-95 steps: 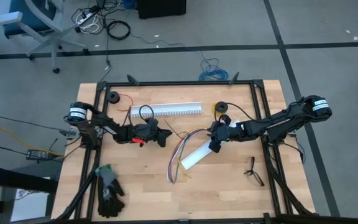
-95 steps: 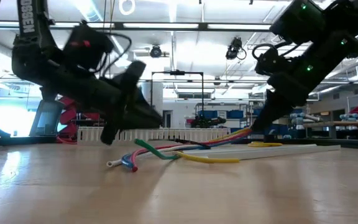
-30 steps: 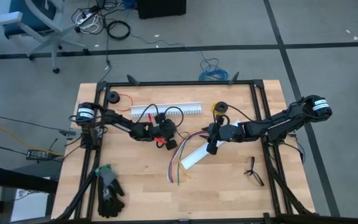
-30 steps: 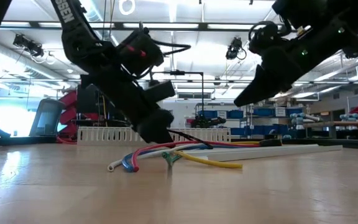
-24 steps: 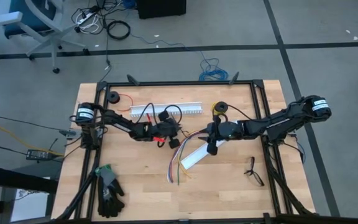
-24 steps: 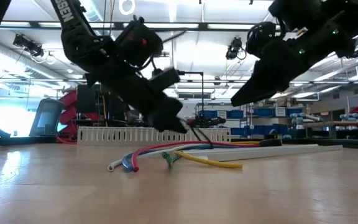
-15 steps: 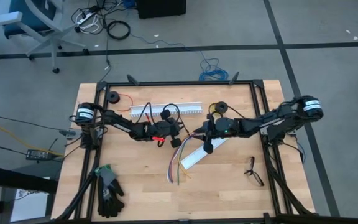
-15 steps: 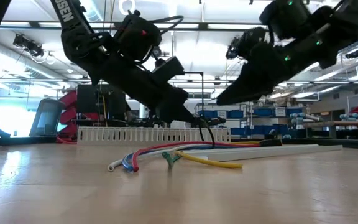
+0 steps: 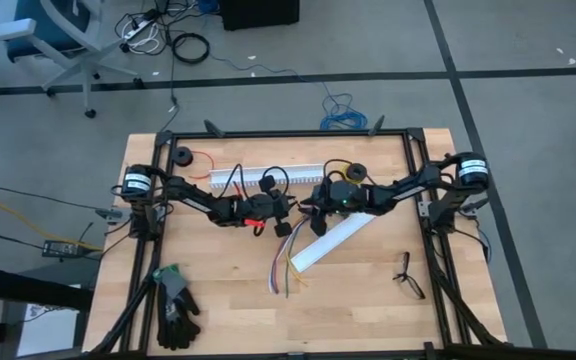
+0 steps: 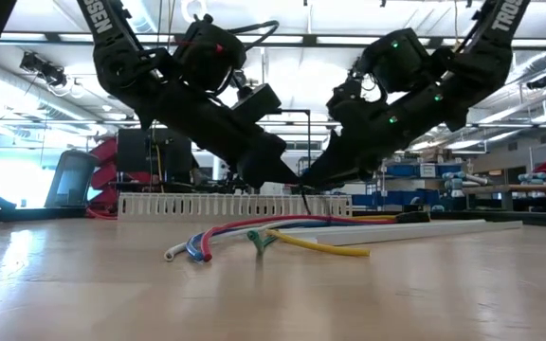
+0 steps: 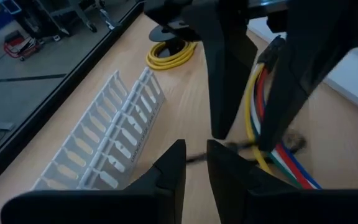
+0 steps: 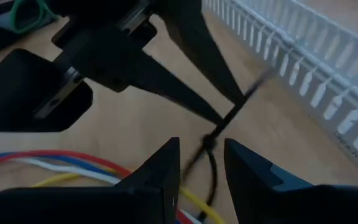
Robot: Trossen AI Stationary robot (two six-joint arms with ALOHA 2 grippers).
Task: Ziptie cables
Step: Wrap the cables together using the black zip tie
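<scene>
Right jaws (image 9: 315,206) have moved in to meet the left jaws (image 9: 290,207), which pinch one ziptie (image 12: 229,119). Right jaws narrow, gap visible. One bundle of cables (image 9: 286,252) lies below both on the bench (image 9: 368,300).

Red, blue, yellow, green cables (image 10: 254,232); black ziptie (image 12: 229,121).

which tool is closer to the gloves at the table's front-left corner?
Left. The left tool sits mid-table, diagonally up and right from the gloves. The right tool is just past it, farther right.
</scene>
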